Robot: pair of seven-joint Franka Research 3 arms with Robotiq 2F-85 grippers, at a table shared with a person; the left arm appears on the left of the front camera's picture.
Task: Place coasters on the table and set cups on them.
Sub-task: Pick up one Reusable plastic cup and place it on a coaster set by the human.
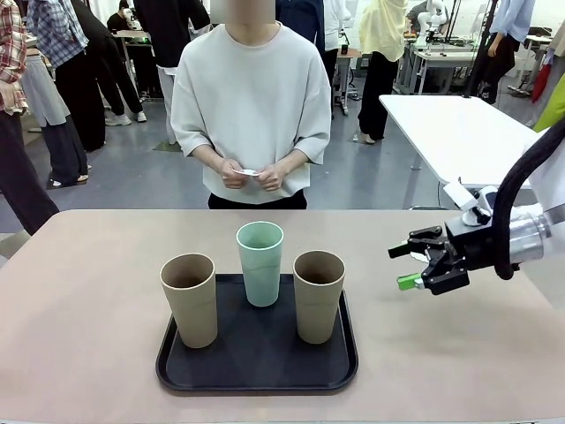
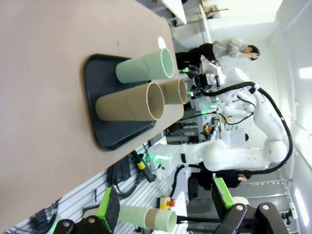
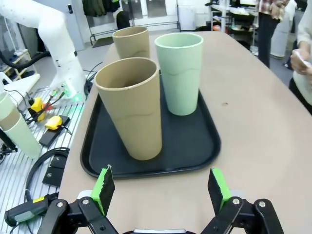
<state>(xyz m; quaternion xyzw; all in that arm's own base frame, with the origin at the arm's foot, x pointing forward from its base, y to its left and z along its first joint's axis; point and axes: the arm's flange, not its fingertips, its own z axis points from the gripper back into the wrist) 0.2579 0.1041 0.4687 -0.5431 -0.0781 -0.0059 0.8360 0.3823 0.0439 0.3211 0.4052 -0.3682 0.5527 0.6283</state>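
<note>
Where three cups (image 1: 260, 263) stand upright, a black tray (image 1: 256, 364) holds them.

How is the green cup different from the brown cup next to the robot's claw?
The green cup is pale mint, and the brown cup is tan. The green cup stands at the far edge of the tray, nearer the person. The brown cup stands on the tray's right side, nearer the right gripper. Both are tall, have no handles, and stand upright on the black tray.
</note>
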